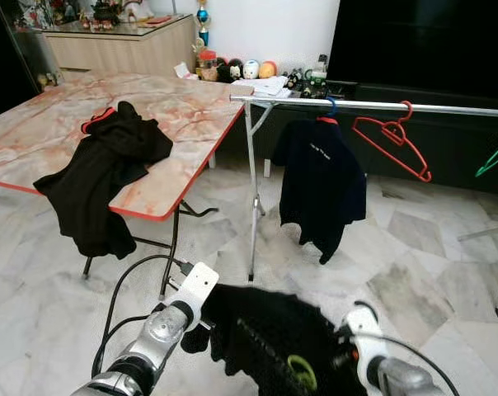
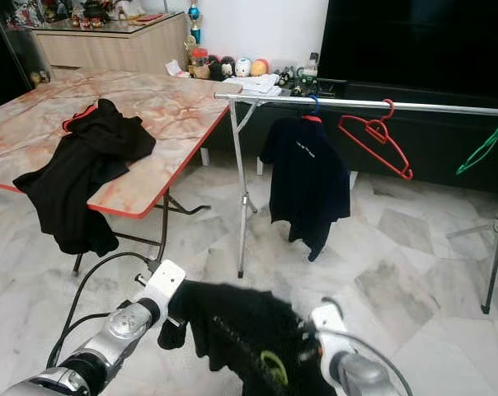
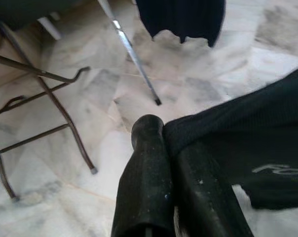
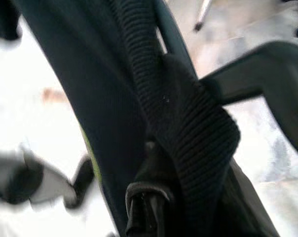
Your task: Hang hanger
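A black garment (image 1: 270,338) with a green print (image 1: 301,371) is stretched between my two grippers low in front of me, above the floor. My left gripper (image 3: 165,140) is shut on the garment's edge, and cloth covers one finger. My right gripper (image 1: 342,353) is shut on the ribbed collar (image 4: 188,123), beside the green print. Ahead runs a silver clothes rail (image 1: 381,105). On it hang a dark navy shirt (image 1: 321,177) on a blue hanger, a bare red hanger (image 1: 393,140) and a green hanger (image 1: 496,157) at the far right.
A marble-topped folding table (image 1: 183,107) with a red edge stands to the left, with black clothes (image 1: 101,173) draped over its front. The rail's thin leg (image 1: 251,198) stands close by the table. A black cable (image 1: 121,297) loops near my left arm. Behind the rail is a dark TV (image 1: 422,41).
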`<state>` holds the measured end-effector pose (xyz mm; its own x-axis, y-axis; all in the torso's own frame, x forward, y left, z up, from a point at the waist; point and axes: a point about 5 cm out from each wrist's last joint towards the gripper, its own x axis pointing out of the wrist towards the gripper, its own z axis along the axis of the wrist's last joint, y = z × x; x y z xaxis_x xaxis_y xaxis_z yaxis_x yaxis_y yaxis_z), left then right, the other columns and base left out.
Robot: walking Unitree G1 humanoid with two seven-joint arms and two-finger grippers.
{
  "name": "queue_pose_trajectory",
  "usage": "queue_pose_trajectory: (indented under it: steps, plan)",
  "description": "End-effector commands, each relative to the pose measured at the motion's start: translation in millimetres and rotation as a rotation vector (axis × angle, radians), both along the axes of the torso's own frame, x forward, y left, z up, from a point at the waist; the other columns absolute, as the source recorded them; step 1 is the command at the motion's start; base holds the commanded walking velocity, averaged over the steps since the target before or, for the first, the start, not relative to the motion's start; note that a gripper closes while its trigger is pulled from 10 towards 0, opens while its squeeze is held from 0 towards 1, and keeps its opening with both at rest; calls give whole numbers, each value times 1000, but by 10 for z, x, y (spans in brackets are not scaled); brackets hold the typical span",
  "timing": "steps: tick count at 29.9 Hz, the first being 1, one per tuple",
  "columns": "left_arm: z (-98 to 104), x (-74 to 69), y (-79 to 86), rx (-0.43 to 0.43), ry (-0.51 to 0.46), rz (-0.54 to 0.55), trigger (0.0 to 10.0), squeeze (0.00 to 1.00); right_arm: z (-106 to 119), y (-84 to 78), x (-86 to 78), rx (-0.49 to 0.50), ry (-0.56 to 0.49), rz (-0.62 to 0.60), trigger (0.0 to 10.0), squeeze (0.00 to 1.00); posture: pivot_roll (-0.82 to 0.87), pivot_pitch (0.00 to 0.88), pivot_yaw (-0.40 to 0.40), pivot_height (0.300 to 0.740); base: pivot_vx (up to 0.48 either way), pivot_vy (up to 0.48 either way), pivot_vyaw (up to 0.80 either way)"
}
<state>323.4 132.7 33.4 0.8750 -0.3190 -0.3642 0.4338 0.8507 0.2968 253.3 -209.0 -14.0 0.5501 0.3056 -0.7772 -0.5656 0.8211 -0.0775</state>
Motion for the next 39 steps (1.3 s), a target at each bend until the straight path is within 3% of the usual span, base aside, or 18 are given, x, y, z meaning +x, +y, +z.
queue_pose_trajectory:
  steps: [1, 3, 5, 15, 16, 17, 19, 20, 24, 25, 26, 27, 28, 29, 32, 36, 37, 39]
  plan:
    - [-6, -15, 155, 54, 7, -31, 0, 0, -151, -353, -311, -280, 166, 217, 10000, 0, -91, 10, 35, 740, 0, 0, 0]
    - [-36, -43, 127, 88, 21, -81, 0, 0, -169, -462, -385, -367, 217, 296, 10000, 0, -91, 10, 35, 740, 0, 0, 0]
    - [-46, -54, 112, 106, 21, -104, 0, 0, -152, -496, -387, -356, 225, 294, 10000, 0, -89, 9, 33, 740, 0, 0, 0]
    - [-87, -100, 64, 127, 48, -182, 0, 0, 52, -605, -71, -397, 24, 94, 10000, 0, -92, 8, 32, 740, 0, 0, 0]
    - [-108, -122, 45, 121, 72, -212, 0, 286, 97, -618, 4, -390, -34, 2, 10000, 0, -88, 6, 30, 740, 0, 0, 0]
    - [-129, -142, 36, 124, 93, -236, 0, 1000, 140, -598, 75, -331, -82, -98, 10000, 0, -88, 6, 30, 740, 0, 0, 0]
    - [-180, -193, 22, 135, 141, -292, 588, 1000, 239, -530, 217, -148, -169, -303, 10000, 0, -88, 7, 30, 740, 0, 0, 0]
    - [-204, -216, 23, 153, 155, -315, 3529, 1000, 287, -460, 276, -11, -184, -379, 10000, 0, -87, 9, 30, 740, 0, 0, 0]
    - [-223, -240, 6, 148, 172, -339, 4275, 1000, 308, -379, 310, 78, -183, -391, 10000, 0, -88, 9, 30, 740, 0, 0, 0]
    - [-226, -244, -6, 154, 170, -345, 5882, 1000, 295, -319, 301, 83, -170, -336, 10000, 0, -88, 9, 30, 740, 0, 0, 0]
    - [-227, -244, -11, 150, 173, -346, 10000, 1000, 284, -296, 291, 72, -164, -300, 10000, 0, -87, 8, 30, 740, 0, 0, 0]
    - [-225, -243, -15, 151, 173, -348, 10000, 765, 274, -278, 280, 55, -158, -262, 10000, 0, -86, 9, 28, 740, 0, 0, 0]
    - [-219, -237, -17, 160, 168, -351, 10000, 0, 261, -281, 265, 4, -159, -213, 10000, 0, -86, 9, 28, 740, 0, 0, 0]
    - [-206, -218, -8, 173, 156, -339, 10000, 0, 239, -309, 247, -110, -166, -139, 10000, 0, -86, 9, 28, 740, 0, 0, 0]
    - [-189, -191, 22, 169, 148, -302, 10000, 0, 235, -358, 248, -219, -191, -99, 10000, 0, -88, 8, 26, 740, 0, 0, 0]
    - [-179, -183, 45, 176, 145, -297, 10000, 0, 248, -348, 264, -193, -217, -107, 10000, 0, -86, 10, 26, 740, 0, 0, 0]
    - [-182, -187, 50, 178, 145, -297, 10000, 0, 245, -329, 250, -216, -221, -39, 10000, 0, -86, 10, 26, 740, 0, 0, 0]
    - [-199, -201, 74, 189, 148, -291, 10000, 0, 265, -236, 176, -336, -276, 336, 10000, 0, -87, 10, 34, 740, 0, 0, 0]
